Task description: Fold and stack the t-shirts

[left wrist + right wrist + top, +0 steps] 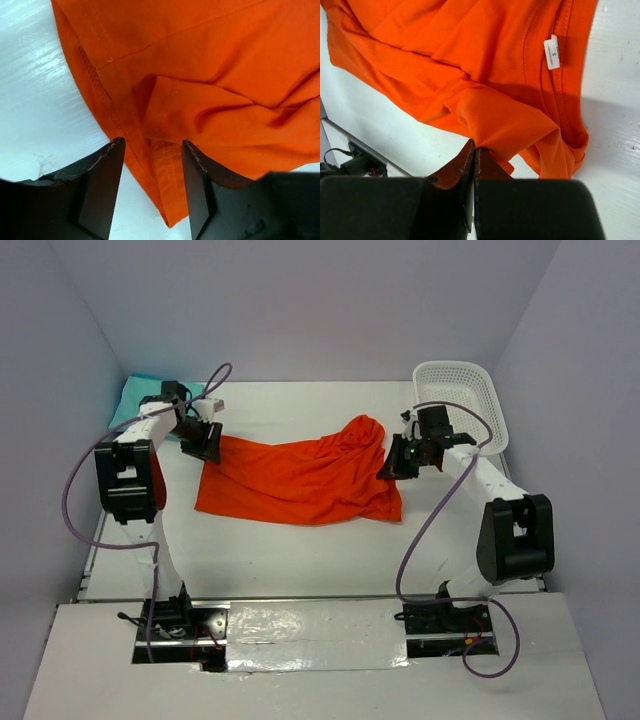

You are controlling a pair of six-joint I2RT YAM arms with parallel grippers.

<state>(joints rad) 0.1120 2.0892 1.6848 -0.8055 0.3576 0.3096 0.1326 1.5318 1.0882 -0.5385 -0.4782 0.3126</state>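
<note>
The orange t-shirt [300,480] lies spread and rumpled across the middle of the table. My left gripper [205,440] is at its left corner with the jaws open. In the left wrist view the hemmed corner [170,195] lies on the table between the open fingers [102,185], and nothing pinches it. My right gripper [395,465] is at the shirt's right end, shut on a fold of orange cloth [505,125] that rises from the fingertips [475,152]. The collar tag [551,51] shows nearby. A teal-aqua t-shirt [135,400] lies at the back left corner, partly behind the left arm.
A white mesh basket [465,400] stands tilted at the back right, close behind the right arm. Grey walls enclose the table on three sides. Purple cables loop off both arms. The metal front edge [320,625] runs between the arm bases.
</note>
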